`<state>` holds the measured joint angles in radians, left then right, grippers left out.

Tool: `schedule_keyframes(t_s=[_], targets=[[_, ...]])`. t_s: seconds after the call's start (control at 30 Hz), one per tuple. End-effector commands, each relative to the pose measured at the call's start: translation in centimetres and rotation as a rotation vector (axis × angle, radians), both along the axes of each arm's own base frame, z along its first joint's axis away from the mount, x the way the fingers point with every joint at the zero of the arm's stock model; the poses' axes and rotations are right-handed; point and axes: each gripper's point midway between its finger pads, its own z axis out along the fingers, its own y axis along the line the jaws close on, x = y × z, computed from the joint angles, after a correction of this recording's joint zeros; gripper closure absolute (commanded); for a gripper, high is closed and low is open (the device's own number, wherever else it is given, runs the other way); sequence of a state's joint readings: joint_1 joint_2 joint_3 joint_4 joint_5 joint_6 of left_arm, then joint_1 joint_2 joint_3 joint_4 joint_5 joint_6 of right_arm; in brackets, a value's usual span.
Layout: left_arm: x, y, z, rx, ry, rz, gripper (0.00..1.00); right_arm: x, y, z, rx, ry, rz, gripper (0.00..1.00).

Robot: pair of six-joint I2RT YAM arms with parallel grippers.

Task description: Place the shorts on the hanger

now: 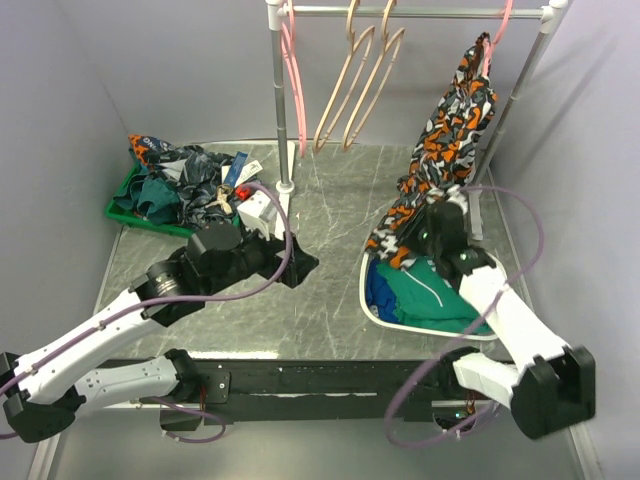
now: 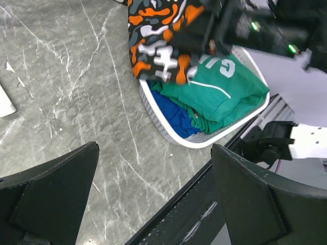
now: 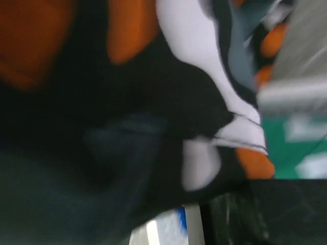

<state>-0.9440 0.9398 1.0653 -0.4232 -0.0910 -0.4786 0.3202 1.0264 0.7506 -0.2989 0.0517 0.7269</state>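
The shorts [image 1: 455, 110], printed in orange, black, grey and white, hang from the rail at the back right on a thin pink hanger [image 1: 503, 25]. They drape down-left to the basket. My right gripper [image 1: 437, 205] is at their lower part and looks shut on the fabric. In the right wrist view blurred shorts cloth [image 3: 194, 61] fills most of the frame and a dark finger shows at the lower right. The shorts also show in the left wrist view [image 2: 153, 41]. My left gripper [image 1: 300, 265] is open and empty above the table centre, its fingers [image 2: 56, 189] wide apart.
A white basket [image 1: 365, 290] with a green jersey [image 1: 440, 295] and blue cloth sits under the shorts. Beige hangers [image 1: 355, 80] and another pink hanger [image 1: 292, 70] hang on the rack, whose pole [image 1: 280, 100] stands mid-back. A green bin [image 1: 125, 205] of clothes is at back left.
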Motion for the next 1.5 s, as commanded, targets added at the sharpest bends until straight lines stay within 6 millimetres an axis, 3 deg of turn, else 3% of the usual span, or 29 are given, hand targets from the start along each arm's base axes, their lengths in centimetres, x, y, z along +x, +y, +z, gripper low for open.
schedule_keyframes(t_s=[0.0, 0.07, 0.13, 0.27, 0.4, 0.63, 0.83, 0.87, 1.1, 1.23, 1.47], targets=[[0.1, 0.3, 1.7, -0.083, -0.018, 0.033, 0.04, 6.2, -5.3, 3.9, -0.069, -0.155, -0.192, 0.58], [0.1, 0.4, 1.6, -0.087, -0.017, 0.04, 0.03, 7.1, -7.5, 3.3, -0.096, -0.141, -0.246, 0.58], [0.3, 0.5, 1.3, -0.082, -0.013, 0.05, 0.04, 7.9, -8.4, 3.6, -0.095, -0.161, -0.266, 0.58], [0.5, 0.4, 0.6, -0.072, -0.005, 0.06, 0.04, 9.2, -8.5, 2.6, -0.108, -0.139, -0.256, 0.57], [0.8, 0.5, 0.2, -0.061, -0.007, 0.074, 0.04, 9.2, -10.0, 1.1, -0.172, -0.117, -0.296, 0.57], [1.1, -0.2, -0.7, -0.051, 0.01, 0.067, 0.04, 9.2, -14.6, -0.7, -0.209, -0.055, -0.411, 0.55], [1.2, -0.2, -0.9, -0.052, 0.016, 0.075, 0.04, 8.8, -14.1, -3.7, -0.181, 0.015, -0.392, 0.54], [1.2, -0.1, -1.0, -0.049, 0.015, 0.078, 0.04, 8.7, -14.0, -3.0, -0.173, -0.017, -0.39, 0.53], [1.3, -0.2, -1.4, -0.045, 0.025, 0.076, 0.04, 7.4, -15.2, -3.3, -0.237, 0.018, -0.42, 0.5], [1.1, -0.4, -1.4, -0.059, 0.032, 0.069, 0.04, 7.0, -16.0, -5.6, -0.234, 0.101, -0.433, 0.48], [1.0, -0.1, -1.4, -0.058, 0.036, 0.073, 0.04, 6.8, -17.5, -6.7, -0.206, 0.13, -0.483, 0.47]])
